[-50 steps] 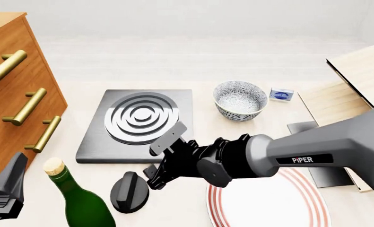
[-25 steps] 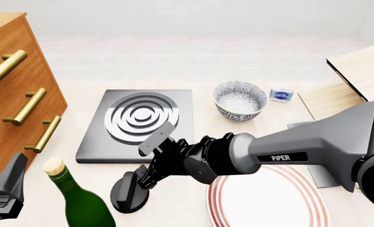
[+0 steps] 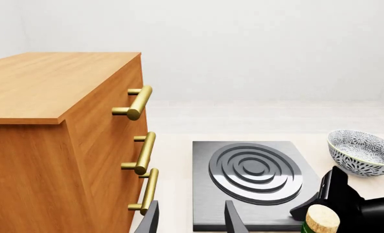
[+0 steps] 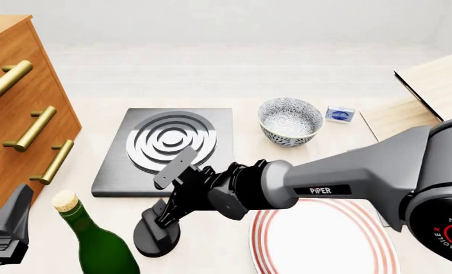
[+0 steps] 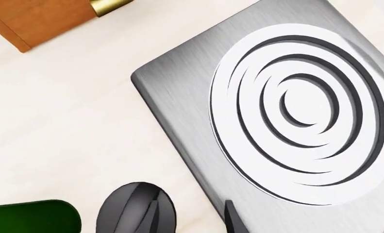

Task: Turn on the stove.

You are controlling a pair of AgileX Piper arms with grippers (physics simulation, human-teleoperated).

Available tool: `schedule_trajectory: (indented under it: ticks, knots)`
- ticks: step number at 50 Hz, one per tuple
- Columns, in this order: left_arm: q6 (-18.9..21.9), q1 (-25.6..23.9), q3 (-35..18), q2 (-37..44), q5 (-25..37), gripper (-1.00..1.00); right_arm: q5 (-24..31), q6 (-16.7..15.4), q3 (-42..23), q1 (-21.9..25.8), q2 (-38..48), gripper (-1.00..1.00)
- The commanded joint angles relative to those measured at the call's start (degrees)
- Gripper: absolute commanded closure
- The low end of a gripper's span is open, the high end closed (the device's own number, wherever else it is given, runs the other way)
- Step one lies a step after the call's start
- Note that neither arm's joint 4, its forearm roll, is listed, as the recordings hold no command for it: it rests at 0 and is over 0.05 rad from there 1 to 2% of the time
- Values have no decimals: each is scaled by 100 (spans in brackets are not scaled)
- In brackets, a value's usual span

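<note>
— So, the right gripper: what are its jaws doing?

— Spread apart, gripping nothing. One finger sticks up over the stove's near edge; the other reaches down to the knob. In the right wrist view one fingertip overlaps the knob and the other sits over the slab edge (whether either one actually touches, I cannot tell).

— And the stove itself?

— The stove lies flat mid-table, a dark-grey slab with a silver ringed burner. The knob stands apart from it, just off the slab's near edge, on the table, between a green bottle and a red-rimmed plate.

— The left gripper?

— Low in the front view's near-left corner, by the wooden drawers. Only its dark body shows there. The left wrist view shows its two fingertips parted with only table and a corner of the stove between them, so the left gripper is released, aimed toward the stove and the brass handles.

— Anything further out?

— A patterned bowl just right of the slab, a small blue-and-white pack beyond that, and wooden boards at the far right.
</note>
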Motion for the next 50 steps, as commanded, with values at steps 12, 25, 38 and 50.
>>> schedule_trajectory:
  ticks: [12,25,38,50]
  knots:
    - [1,-2,0,1,0,-100,569,-217,-453,370,343,-100]
    - [0,2,0,0,0,-100,808,-313,-610,464,71,-100]
    - [-1,-1,0,1,0,-100,881,-626,-508,483,-391,-100]
    - [1,0,0,0,0,-100,778,-652,-119,384,-1325,-100]
